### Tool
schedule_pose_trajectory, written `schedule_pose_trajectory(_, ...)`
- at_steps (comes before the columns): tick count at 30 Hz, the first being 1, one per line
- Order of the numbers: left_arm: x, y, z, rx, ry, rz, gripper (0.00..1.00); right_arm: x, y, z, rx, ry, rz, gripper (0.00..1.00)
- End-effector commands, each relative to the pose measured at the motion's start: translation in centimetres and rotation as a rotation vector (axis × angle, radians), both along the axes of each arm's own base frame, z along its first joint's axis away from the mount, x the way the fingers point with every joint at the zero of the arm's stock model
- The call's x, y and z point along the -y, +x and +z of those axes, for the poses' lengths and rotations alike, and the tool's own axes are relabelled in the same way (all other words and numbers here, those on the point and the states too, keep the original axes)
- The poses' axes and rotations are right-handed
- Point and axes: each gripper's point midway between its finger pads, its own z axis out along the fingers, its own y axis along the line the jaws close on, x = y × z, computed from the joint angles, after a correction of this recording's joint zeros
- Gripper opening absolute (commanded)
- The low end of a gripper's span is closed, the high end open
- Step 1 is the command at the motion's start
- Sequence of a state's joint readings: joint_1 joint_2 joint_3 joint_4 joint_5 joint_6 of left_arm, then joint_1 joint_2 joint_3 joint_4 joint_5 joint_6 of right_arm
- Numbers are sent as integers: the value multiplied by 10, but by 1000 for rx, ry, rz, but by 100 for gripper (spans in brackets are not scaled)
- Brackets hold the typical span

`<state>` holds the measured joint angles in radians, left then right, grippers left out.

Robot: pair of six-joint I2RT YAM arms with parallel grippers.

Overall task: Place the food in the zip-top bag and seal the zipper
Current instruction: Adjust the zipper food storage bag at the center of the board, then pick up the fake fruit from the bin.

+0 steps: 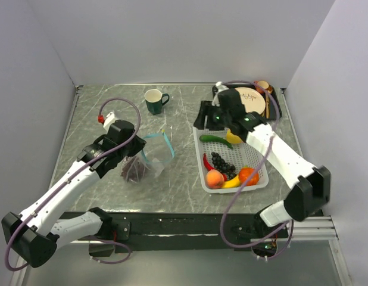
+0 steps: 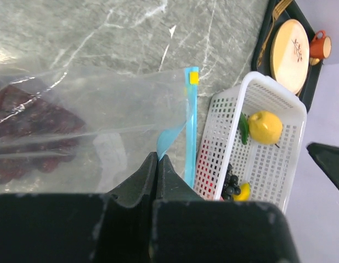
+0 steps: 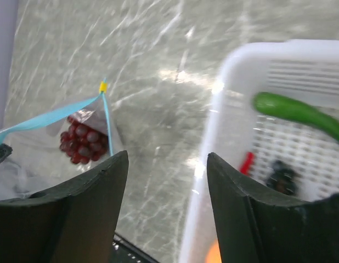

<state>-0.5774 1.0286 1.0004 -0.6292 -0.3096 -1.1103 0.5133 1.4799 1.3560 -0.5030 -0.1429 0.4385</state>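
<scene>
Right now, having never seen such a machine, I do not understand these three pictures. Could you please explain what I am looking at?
Two robot arms are bolted at the near edge of a table. One picture looks down from above; the other two come from cameras on each wrist. The left gripper is shut on a clear zip-top bag holding a dark red grape bunch. The right gripper hangs open and empty by a white basket of toy food. A green mug and a plate lie behind.
</scene>
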Motion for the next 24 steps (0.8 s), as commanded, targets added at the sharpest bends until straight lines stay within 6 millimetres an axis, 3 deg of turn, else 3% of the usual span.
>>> schedule_pose_trajectory(1, 12, 7, 6, 38, -26, -49, 1, 59, -20, -42, -81, -181, -102, 68)
schedule_pose_trajectory(3, 14, 7, 4, 34, -27, -61, 1, 76, -37, -71, -144, -253, -103, 68)
schedule_pose_trajectory(9, 17, 6, 1, 31, -30, -81, 1, 102, -66, -113, -230, -300, -112, 69)
schedule_pose_trajectory(15, 18, 7, -1, 26, -21, -84, 1, 115, -66, -137, -255, -367, -131, 69)
schedule_pose_trajectory(24, 14, 6, -9, 6, 14, -78, 1, 118, -68, -162, -317, -405, -105, 70)
